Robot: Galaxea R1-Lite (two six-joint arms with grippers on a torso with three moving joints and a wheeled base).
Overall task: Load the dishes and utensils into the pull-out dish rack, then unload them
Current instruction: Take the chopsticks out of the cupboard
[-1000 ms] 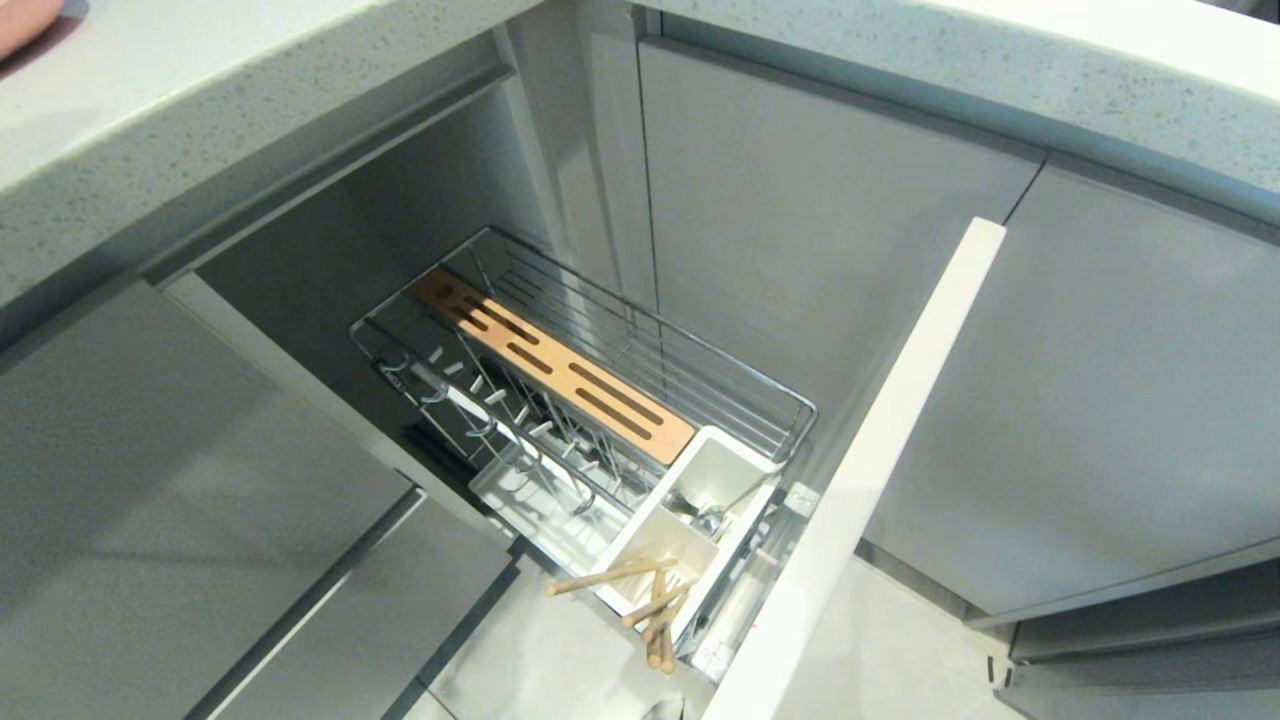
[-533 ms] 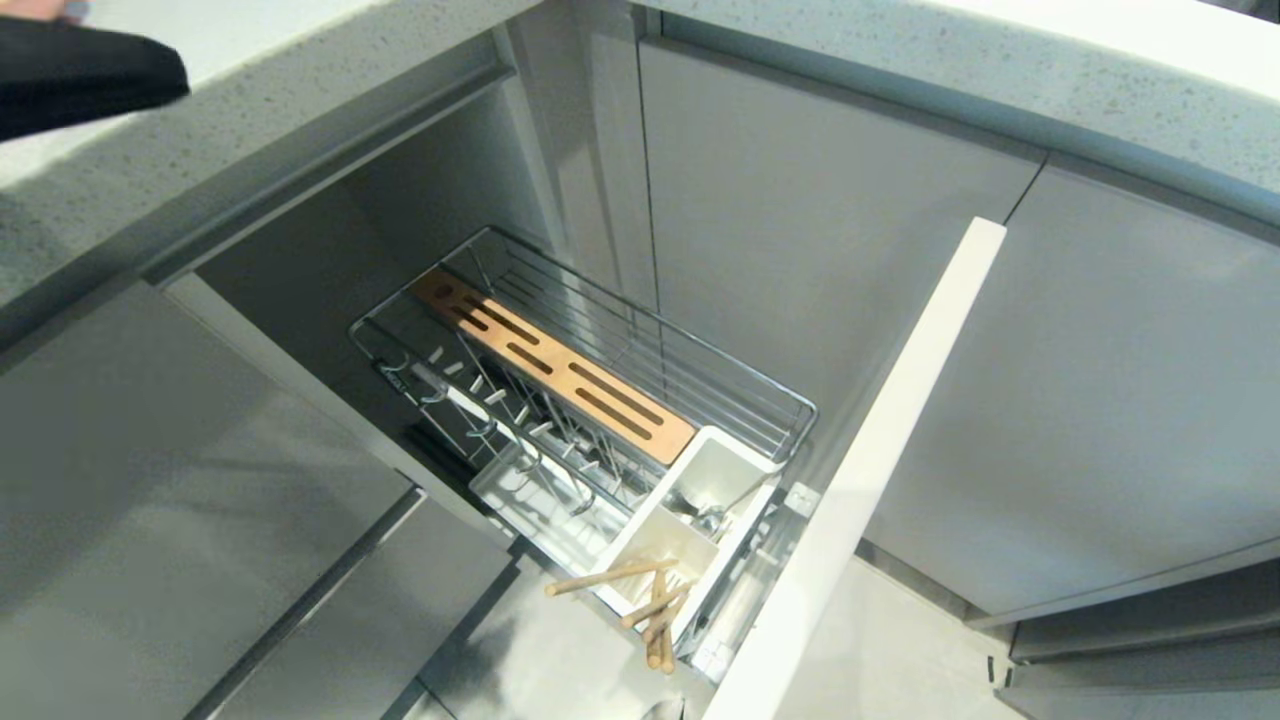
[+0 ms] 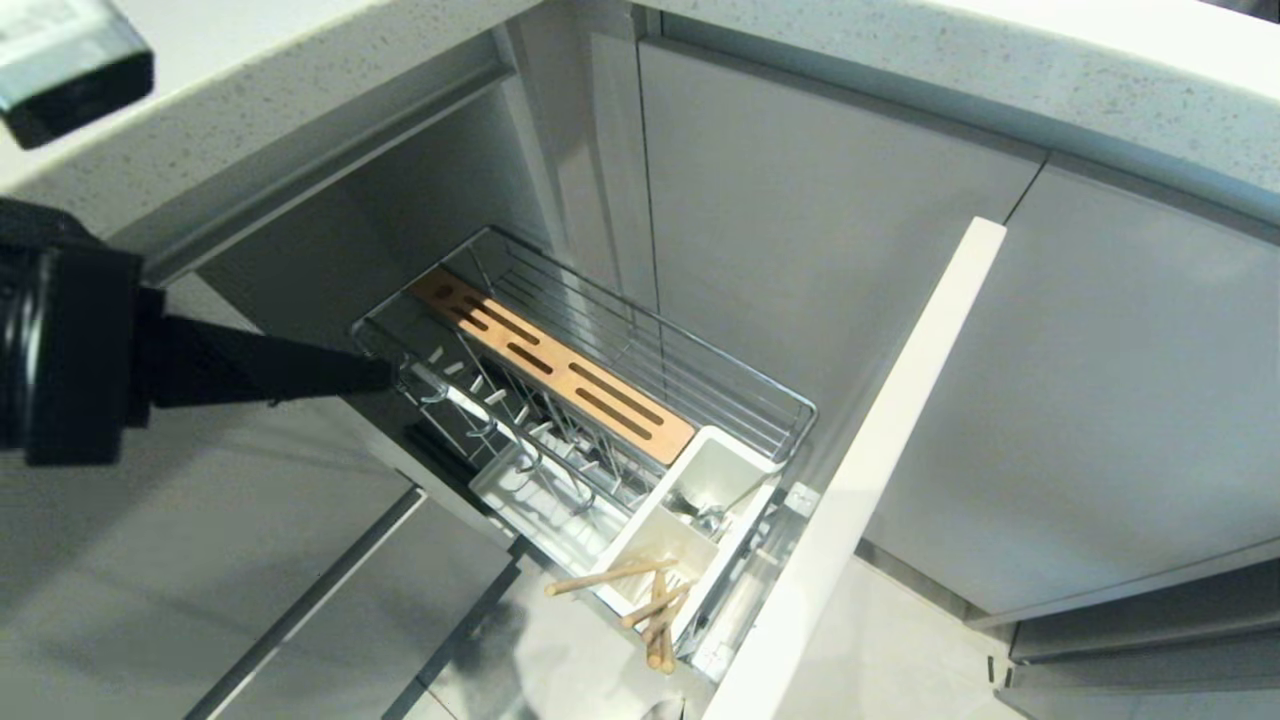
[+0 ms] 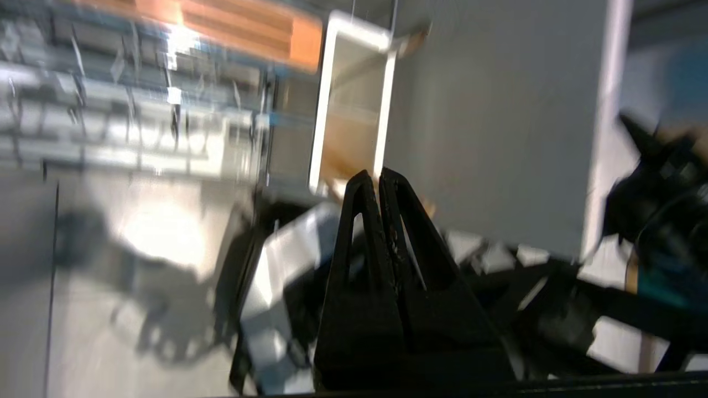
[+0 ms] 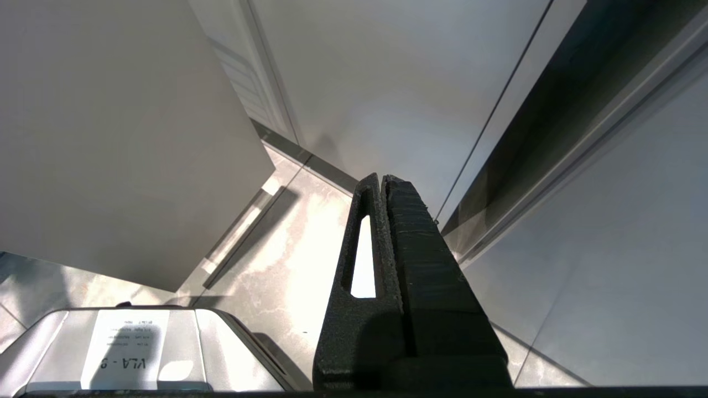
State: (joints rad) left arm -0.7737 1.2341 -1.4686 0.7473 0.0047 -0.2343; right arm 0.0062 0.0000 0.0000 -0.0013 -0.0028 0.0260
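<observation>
Since a second ago, the left gripper (image 3: pixel 385 375) has swung in from the left to the rack's (image 3: pixel 790 405) rear corner, jaws pressed together and empty. Chopsticks (image 3: pixel 650 600) lean out of the white box (image 3: pixel 690 470) at the rack's front. Right gripper (image 5: pixel 381 179) hangs parked near the floor, jaws closed.

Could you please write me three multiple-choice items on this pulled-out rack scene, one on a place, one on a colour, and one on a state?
1. Where are the chopsticks?
A. In the white utensil box
B. On the slotted strip
C. On the countertop

2. What colour is the slotted strip in the pull-out dish rack?
A. Blue
B. Light wood brown
C. Black

3. How is the left end effector set?
A. Wide open
B. Shut on a plate
C. Shut, holding nothing

Answers: 1 A, their ends stick out of the box's near compartment. 2 B, it shows orange-brown between the chrome wires. 3 C, its fingers meet with nothing between them.
</observation>
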